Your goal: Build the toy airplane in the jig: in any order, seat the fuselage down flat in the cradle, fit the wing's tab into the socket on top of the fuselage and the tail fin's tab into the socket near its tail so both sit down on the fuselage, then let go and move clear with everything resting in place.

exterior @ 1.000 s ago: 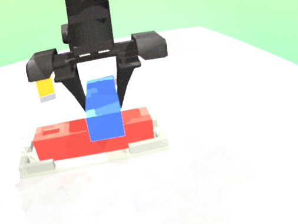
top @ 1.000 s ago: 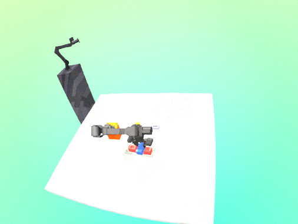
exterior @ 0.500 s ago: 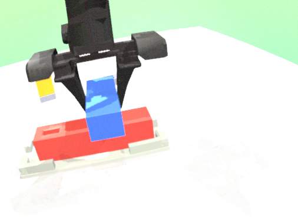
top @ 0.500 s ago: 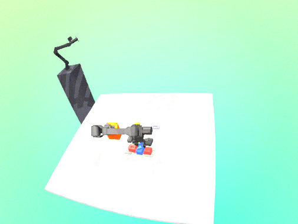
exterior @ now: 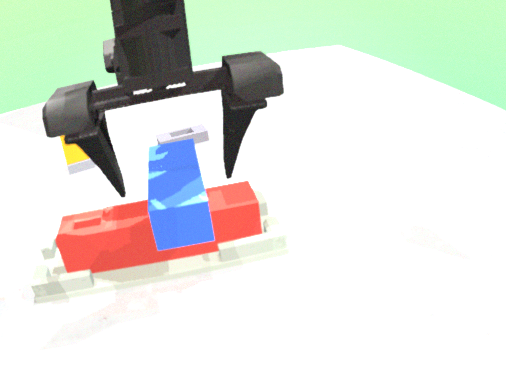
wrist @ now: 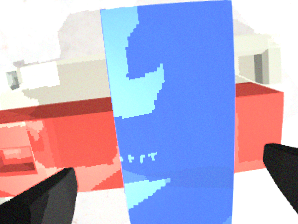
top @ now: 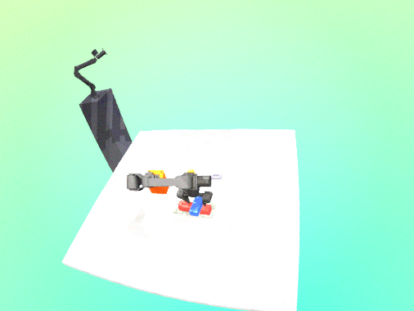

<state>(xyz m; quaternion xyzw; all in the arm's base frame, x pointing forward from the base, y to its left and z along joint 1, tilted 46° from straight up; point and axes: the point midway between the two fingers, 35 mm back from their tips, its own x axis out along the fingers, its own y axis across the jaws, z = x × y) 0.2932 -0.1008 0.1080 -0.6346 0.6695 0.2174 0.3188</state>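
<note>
1. The wing-fitting step is in hand, apparently at release: the blue wing lies across the red fuselage, itself in the cradle.
2. The gripper holds nothing, its fingers wide apart on either side of the wing.
3. Next, it should rise straight up without brushing the wing, then fetch the yellow piece, probably the tail fin, for the open tail socket.
</note>
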